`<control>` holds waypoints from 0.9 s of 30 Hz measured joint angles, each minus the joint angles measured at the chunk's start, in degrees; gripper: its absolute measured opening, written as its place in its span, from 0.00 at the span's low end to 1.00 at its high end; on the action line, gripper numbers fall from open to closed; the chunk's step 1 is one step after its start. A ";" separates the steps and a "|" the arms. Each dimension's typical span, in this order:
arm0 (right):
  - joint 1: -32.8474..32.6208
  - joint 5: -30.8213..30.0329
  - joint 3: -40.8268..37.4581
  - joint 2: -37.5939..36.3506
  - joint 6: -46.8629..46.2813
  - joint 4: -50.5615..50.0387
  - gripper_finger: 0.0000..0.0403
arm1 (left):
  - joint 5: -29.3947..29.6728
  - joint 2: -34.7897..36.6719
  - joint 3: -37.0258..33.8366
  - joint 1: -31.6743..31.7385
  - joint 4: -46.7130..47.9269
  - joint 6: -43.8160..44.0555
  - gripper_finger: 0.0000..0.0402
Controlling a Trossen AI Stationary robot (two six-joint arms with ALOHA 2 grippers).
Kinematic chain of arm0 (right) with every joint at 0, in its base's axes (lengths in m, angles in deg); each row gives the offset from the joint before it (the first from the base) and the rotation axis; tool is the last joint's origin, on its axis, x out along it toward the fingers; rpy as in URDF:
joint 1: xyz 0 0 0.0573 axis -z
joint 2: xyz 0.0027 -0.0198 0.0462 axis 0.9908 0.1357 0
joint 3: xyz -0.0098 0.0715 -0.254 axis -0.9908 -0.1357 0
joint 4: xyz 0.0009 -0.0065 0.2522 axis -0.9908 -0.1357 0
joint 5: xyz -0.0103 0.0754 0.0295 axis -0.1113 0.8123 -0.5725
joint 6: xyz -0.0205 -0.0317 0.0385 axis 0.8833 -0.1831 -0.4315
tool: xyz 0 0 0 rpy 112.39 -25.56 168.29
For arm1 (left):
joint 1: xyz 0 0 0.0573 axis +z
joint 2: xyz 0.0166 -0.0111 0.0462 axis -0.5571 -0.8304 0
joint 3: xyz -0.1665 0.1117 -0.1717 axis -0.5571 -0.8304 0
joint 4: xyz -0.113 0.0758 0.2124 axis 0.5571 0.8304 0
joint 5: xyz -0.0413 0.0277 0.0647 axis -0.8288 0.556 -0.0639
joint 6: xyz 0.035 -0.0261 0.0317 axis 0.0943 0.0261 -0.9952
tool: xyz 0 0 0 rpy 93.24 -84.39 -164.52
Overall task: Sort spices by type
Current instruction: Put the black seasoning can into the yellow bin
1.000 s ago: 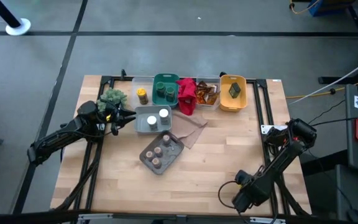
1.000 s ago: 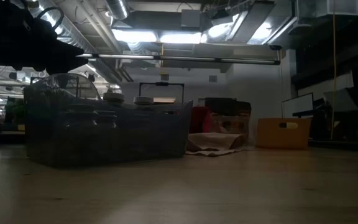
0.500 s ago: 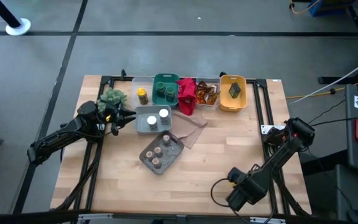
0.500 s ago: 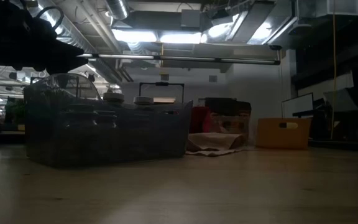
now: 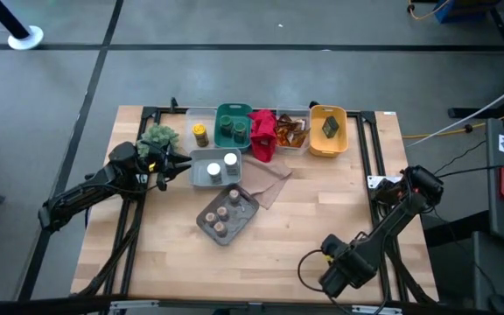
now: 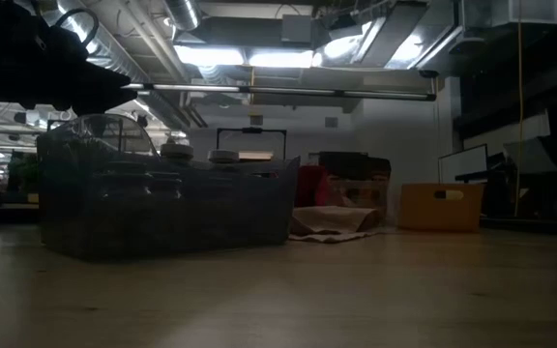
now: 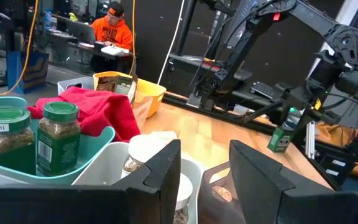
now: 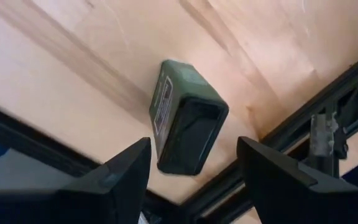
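My right gripper hangs open over the table's near right part, pointing down. A dark green box stands on the wood under it, beside the black rail, with a finger on either side and above it, touching nothing. My left gripper is open and level at the left side of a grey bin holding white-lidded jars. Tan-lidded jars sit in a dark tray. Green-lidded jars stand in a teal bin.
Along the far edge stand a clear bin with a yellow-lidded jar, a red cloth, orange-brown packets and a yellow bin with a dark green packet. A plant stands far left. Brown paper lies mid-table. A person sits beyond the table.
My right gripper has risen a little and shifted toward the table's left edge, then stopped; its fingers stay equally wide. The green box has not moved. My left gripper has kept still.
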 joint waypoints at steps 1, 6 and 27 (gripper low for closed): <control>-0.15 -0.62 -0.38 0.00 -0.45 0.39 0.59 | 0.00 0.01 0.00 0.02 0.00 0.00 0.32; -1.66 -1.15 -1.63 0.02 -3.15 0.78 0.59 | -0.02 0.01 0.00 0.01 0.00 0.00 0.32; -3.17 -6.50 -1.85 0.04 -7.92 1.55 0.59 | -0.02 0.00 0.00 0.00 0.02 0.02 0.32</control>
